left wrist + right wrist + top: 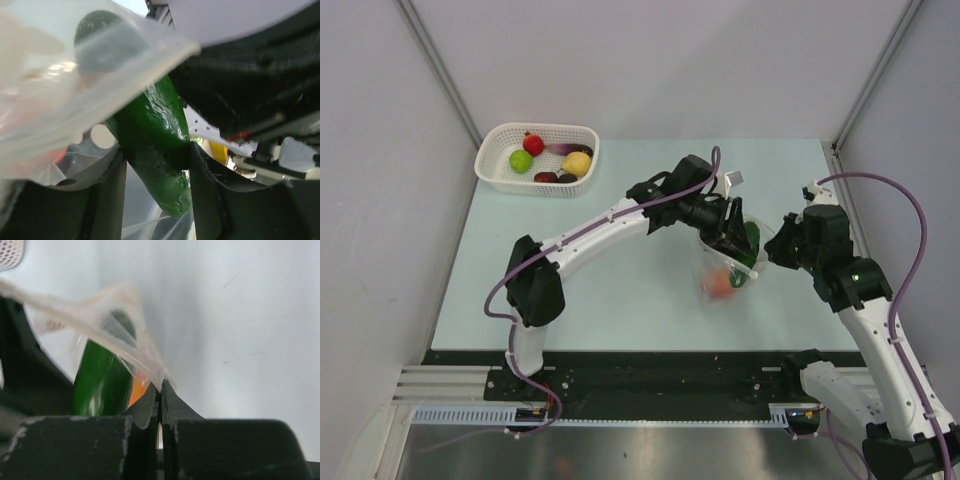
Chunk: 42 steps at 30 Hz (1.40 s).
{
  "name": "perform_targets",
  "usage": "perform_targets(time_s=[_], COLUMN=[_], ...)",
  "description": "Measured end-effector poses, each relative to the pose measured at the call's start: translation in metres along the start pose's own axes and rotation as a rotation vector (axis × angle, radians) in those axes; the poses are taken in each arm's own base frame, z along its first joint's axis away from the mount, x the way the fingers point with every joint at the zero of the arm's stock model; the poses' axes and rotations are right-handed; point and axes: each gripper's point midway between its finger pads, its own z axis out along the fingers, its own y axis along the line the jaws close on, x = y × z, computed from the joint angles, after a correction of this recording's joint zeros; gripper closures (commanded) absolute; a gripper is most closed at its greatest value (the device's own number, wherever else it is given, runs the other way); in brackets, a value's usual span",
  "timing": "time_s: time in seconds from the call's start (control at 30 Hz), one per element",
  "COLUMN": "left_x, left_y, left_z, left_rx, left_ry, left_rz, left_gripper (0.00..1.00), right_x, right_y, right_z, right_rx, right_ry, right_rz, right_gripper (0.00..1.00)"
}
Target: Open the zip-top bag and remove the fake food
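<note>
Left pincer point(157, 165) is clamped on a long, glossy dark green toy vegetable point(155, 135), one black finger point(112, 195) on each side of it. The upper end of that vegetable sits behind the film of the clear, crinkly zip-top plastic bag point(60, 95); whether plastic also lies between finger and toy, I cannot tell.

Over to the right pincer point(160, 390): jaws pressed fully together, a thin edge of the bag point(100, 322) pinched at the tips. The green vegetable point(97, 382) stands just beyond and left of those tips, with a small orange toy food piece point(137, 390) beside it.

From above, the two pincers meet at the bag point(715, 270), the orange piece point(720, 284) low inside it, nearer the arm bases than either pincer. Well away to the left pincer's far left, the white mesh plastic basket point(495, 170) holds red, lime green, yellow and dark purple toys.
</note>
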Motion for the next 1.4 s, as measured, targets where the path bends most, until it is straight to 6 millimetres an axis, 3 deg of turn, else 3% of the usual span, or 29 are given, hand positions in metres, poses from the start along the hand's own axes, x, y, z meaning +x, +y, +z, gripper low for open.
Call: perform_targets(time_s=[0.2,0.47,0.7,0.93,1.2,1.4], left_x=[0.009,0.014,0.032,0.035,0.044,0.051], left_y=[-0.004,-0.023,-0.002,-0.007,-0.013,-0.013], left_z=[-0.003,-0.023,-0.026,-0.023,-0.019,-0.008], left_rx=[0.018,-0.034,-0.075,-0.032,0.045,0.113], left_ry=[0.017,-0.079,-0.089,-0.084,-0.053,-0.058], left_rz=[0.067,0.424,0.647,0.796,0.812,0.698], left_gripper=[1.00,1.00,1.00,0.99,1.00,1.00], right_x=[-0.012,-0.025,-0.017,-0.012,-0.023,-0.006], right_y=[-0.010,0.008,0.012,0.014,0.017,0.005], right_z=[0.014,0.009,-0.002,-0.005,-0.013,-0.005], right_rx=[0.072,-0.031,-0.103,-0.159,-0.172,-0.104], right_ry=[-0.027,-0.053,-0.003,0.056,0.068,0.162], right_rz=[-0.013,-0.004,0.051,0.102,0.172,0.184], right_gripper=[1.00,1.00,1.00,1.00,1.00,1.00])
